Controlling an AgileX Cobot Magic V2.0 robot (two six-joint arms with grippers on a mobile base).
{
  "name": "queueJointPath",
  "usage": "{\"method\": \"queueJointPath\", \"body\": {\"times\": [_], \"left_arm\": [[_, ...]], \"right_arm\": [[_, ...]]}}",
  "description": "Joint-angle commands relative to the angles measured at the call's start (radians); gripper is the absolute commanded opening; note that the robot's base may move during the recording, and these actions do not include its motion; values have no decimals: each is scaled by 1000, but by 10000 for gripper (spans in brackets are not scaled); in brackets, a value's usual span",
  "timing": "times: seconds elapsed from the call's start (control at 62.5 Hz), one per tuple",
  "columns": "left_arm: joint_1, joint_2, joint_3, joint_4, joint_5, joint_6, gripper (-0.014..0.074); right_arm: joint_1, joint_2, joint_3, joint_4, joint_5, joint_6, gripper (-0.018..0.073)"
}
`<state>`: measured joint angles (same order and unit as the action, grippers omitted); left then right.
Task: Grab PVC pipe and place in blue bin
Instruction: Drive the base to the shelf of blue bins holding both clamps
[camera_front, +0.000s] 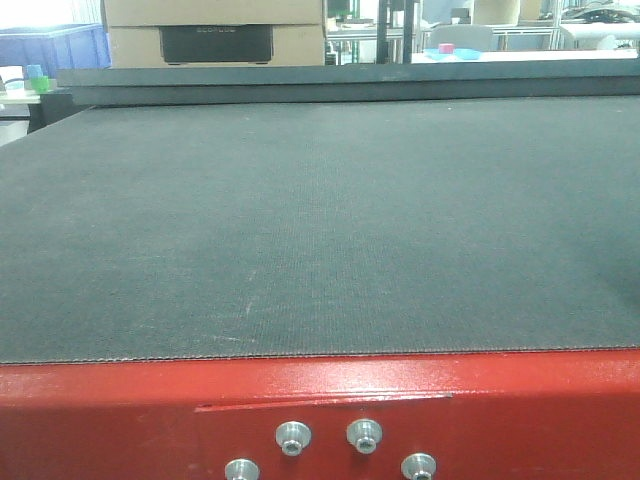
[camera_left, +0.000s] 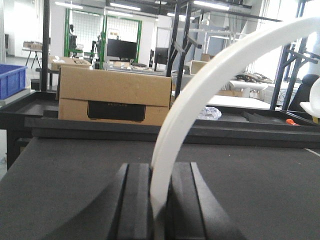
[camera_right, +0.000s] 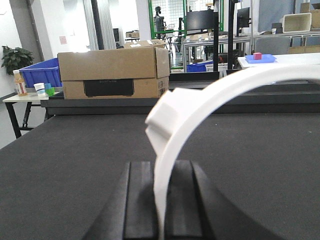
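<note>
Currently, a white C-shaped plastic PVC pipe (camera_left: 192, 95) is pinched in the left tool (camera_left: 159, 172) above the dark felt bench (camera_left: 65, 180). Likewise, a second white tabbed arc (camera_right: 195, 107) is clamped in the right tool (camera_right: 160, 170).

PVC pipe (camera_left: 200, 95): lower end hidden between fingers of left gripper (camera_left: 159, 172), upper end cut off at 2 o'clock edge. Right wrist view: arc blurred above right gripper (camera_right: 161, 170), far end cut off at 3 o'clock. Same pipe or second one: cannot tell. Blue bin (camera_left: 11, 80) cut off at 9 o'clock.
</note>
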<state>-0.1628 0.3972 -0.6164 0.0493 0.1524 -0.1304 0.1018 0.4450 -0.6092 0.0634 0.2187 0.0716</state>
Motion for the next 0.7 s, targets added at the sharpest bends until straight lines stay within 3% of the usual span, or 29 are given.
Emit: {"method": "queueJointPath", "body": {"times": [0.0,0.688], "left_arm": [[-5,-6,-1,8,-12,-6,-111],[-5,-6,-1,8,-12,-6,-111]], "right_arm": [[-1,-2,0,-9,-22,-10,-162],[-1,-2,0,-9,-15,-10,-162]]}}
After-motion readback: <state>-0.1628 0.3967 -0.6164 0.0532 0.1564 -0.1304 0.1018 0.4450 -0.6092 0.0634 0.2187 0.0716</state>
